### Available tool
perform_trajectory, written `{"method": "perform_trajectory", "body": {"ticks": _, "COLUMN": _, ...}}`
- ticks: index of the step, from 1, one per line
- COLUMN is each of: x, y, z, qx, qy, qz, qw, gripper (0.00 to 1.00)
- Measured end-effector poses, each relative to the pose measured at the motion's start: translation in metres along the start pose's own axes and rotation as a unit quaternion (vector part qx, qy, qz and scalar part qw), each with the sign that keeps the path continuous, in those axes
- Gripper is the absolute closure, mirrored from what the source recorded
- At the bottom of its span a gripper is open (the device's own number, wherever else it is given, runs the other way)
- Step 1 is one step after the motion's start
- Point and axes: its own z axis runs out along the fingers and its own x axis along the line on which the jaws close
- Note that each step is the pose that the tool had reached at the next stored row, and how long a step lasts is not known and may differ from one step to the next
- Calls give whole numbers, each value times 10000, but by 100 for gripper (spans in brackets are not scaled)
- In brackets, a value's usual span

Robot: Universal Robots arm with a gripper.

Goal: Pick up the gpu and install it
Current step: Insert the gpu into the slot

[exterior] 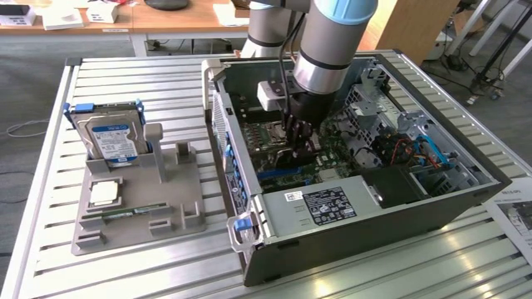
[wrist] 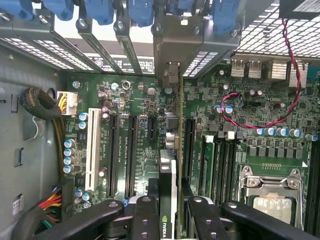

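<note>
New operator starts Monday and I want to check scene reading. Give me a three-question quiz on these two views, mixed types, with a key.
1. True or false: the hard drive stands in the grey fixture, outside the computer case.
2. Where is the gpu?
A) lying flat on the fixture
B) edge-on over the motherboard, inside the case
C) on top of the hard drive
3. In the exterior view, on which side of the case does the fixture sit?

Key: 1 true; 2 B; 3 the exterior view's left.
</note>
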Motion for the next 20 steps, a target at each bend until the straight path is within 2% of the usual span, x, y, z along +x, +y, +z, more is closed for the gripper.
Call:
{"method": "perform_trajectory", "body": {"ticks": 4, "x": 1, "y": 4, "z": -146, "qx": -2, "qy": -19, "qz": 0, "qw": 10000, "gripper": 73}}
{"method": "perform_trajectory", "body": {"ticks": 8, "x": 3, "y": -10, "z": -253, "qx": 0, "qy": -71, "qz": -2, "qw": 10000, "gripper": 73}}
{"method": "perform_trajectory", "body": {"ticks": 15, "x": 4, "y": -39, "z": -280, "qx": 4, "qy": -150, "qz": 15, "qw": 9999, "gripper": 73}}
{"method": "perform_trajectory", "body": {"ticks": 20, "x": 6, "y": -40, "z": -276, "qx": 4, "qy": -150, "qz": 23, "qw": 9999, "gripper": 73}}
